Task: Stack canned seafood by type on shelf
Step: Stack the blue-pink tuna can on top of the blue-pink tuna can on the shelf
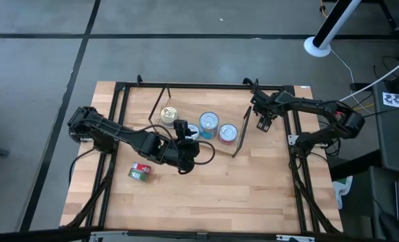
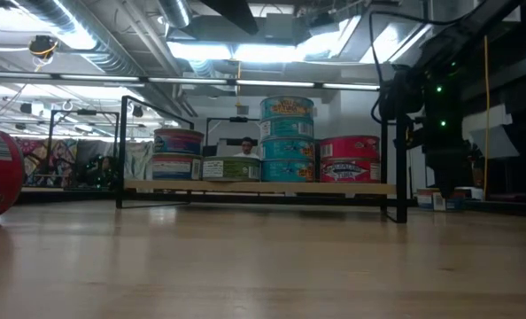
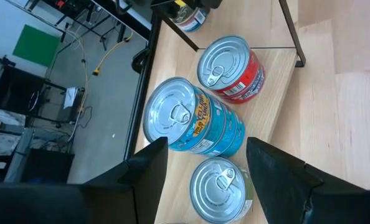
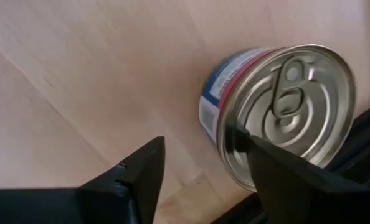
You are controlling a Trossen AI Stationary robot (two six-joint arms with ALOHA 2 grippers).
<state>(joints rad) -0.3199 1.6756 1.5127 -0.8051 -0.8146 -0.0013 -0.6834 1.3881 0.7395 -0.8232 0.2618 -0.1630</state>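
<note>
The tin [image 4: 278, 112] by the right gripper [image 1: 263, 123], on the bench beside the shelf [image 1: 186, 111], looks rigid, weighty, slick-walled, so best pinched across its sides; right & left gripper [image 1: 184, 144] fingers both apart, holding nothing.

Short round tins with silver and gold lids [image 1: 209, 121] stand stacked on the light-wood, wire-legged shelf [image 2: 263, 187]. A red-green tin [image 1: 140, 172] lies on its side off the shelf.

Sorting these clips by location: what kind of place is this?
Probably a robotics lab or workshop, not a store: exposed ceiling ducts and strip lights, loose cables on a bare floor, and a small shelf of tins on a test table.
</note>
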